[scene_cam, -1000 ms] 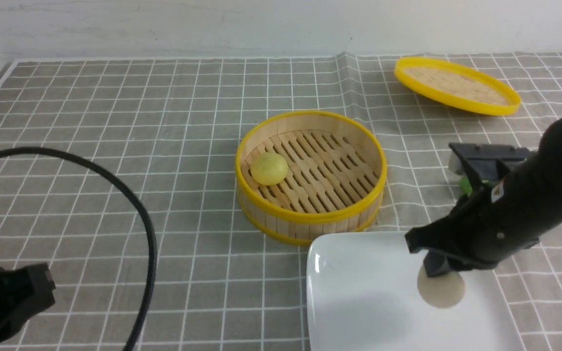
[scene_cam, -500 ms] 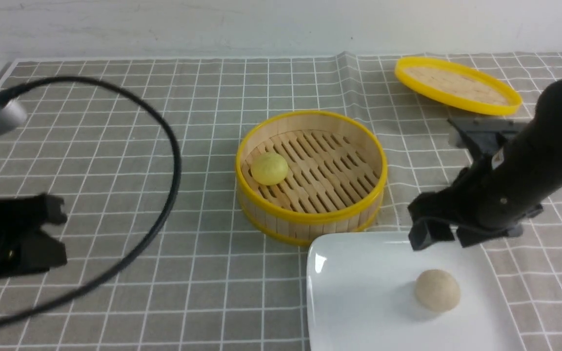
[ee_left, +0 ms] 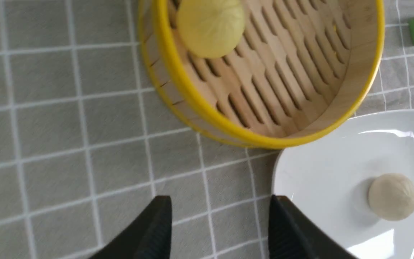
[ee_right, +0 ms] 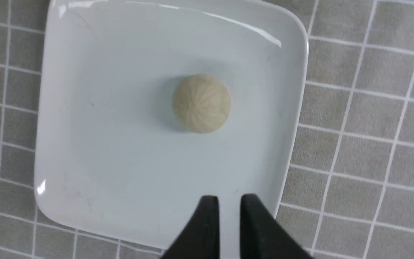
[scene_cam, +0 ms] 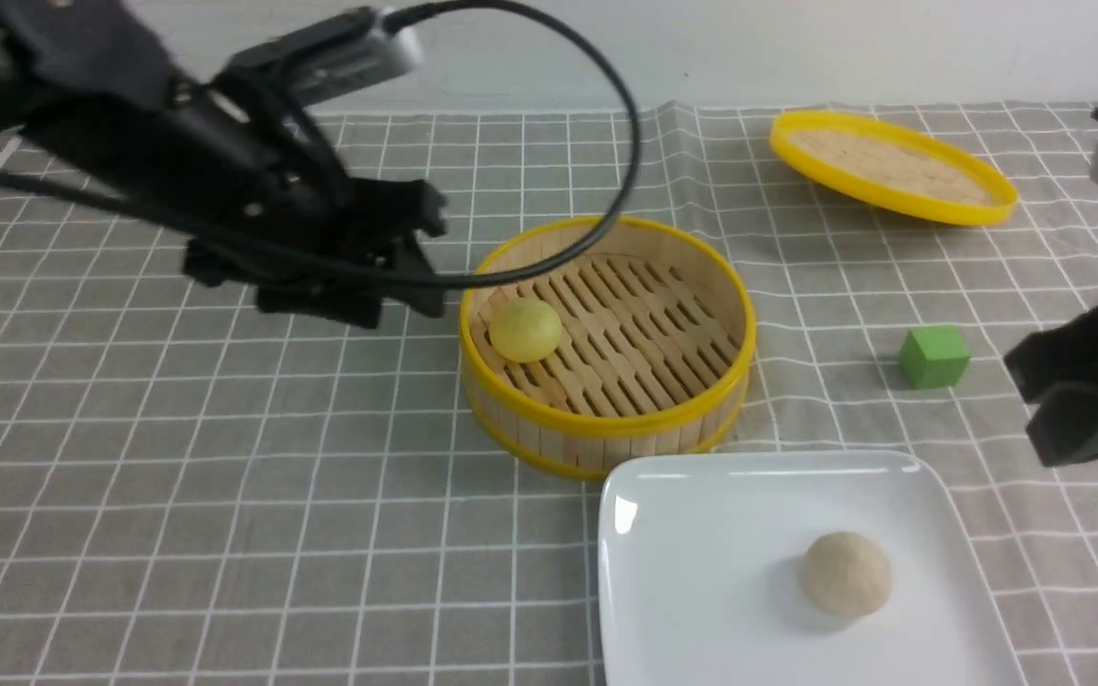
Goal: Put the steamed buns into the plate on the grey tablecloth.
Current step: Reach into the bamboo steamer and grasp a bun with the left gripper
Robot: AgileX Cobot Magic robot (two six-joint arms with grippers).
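Observation:
The pale yellow bun (scene_cam: 525, 329) lies in the bamboo steamer basket (scene_cam: 606, 429), also in the left wrist view (ee_left: 210, 27). The beige bun (scene_cam: 846, 574) sits on the white square plate (scene_cam: 692, 562) on the grey tablecloth (scene_cam: 225, 495); it also shows in both wrist views (ee_left: 392, 196) (ee_right: 201, 103). My left gripper (scene_cam: 430, 262) is open and empty, raised just left of the basket (ee_left: 219, 205). My right gripper (scene_cam: 1030, 405) is empty with its jaws nearly together, raised right of the plate (ee_right: 229, 201).
A green cube (scene_cam: 933, 356) sits on the cloth right of the basket. The flat yellow-rimmed lid (scene_cam: 892, 167) lies at the back right. The left arm's cable (scene_cam: 625, 162) arcs over the basket's far left side.
My left arm has swung up from the near left to beside the basket. My right gripper let go of the beige bun, lifted and withdrew to the right, uncovering the green cube.

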